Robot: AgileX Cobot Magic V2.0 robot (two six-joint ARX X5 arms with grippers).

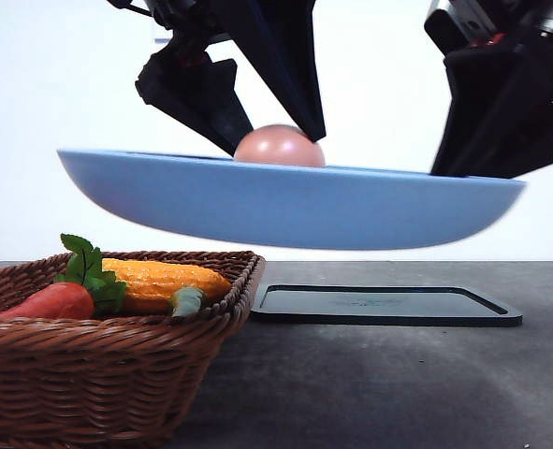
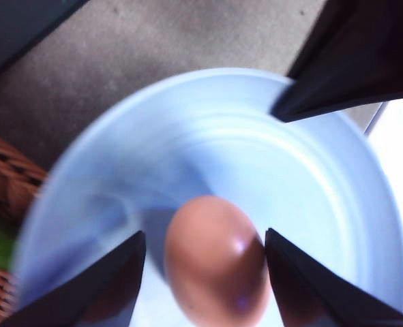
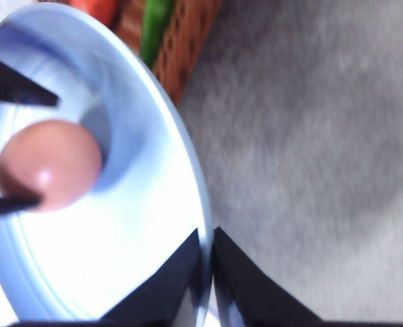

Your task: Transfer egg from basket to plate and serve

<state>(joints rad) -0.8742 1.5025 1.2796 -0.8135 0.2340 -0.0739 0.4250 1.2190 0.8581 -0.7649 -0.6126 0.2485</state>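
The dark grey table carries the wicker basket (left) and a black tray.

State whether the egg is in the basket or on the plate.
On the plate: the egg sits inside the raised blue plate, between the left gripper fingers, clear of the basket.

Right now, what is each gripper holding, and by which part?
Right gripper pinches the round blue plate by its rim. Left gripper brackets the pinkish-brown egg; contact unclear.
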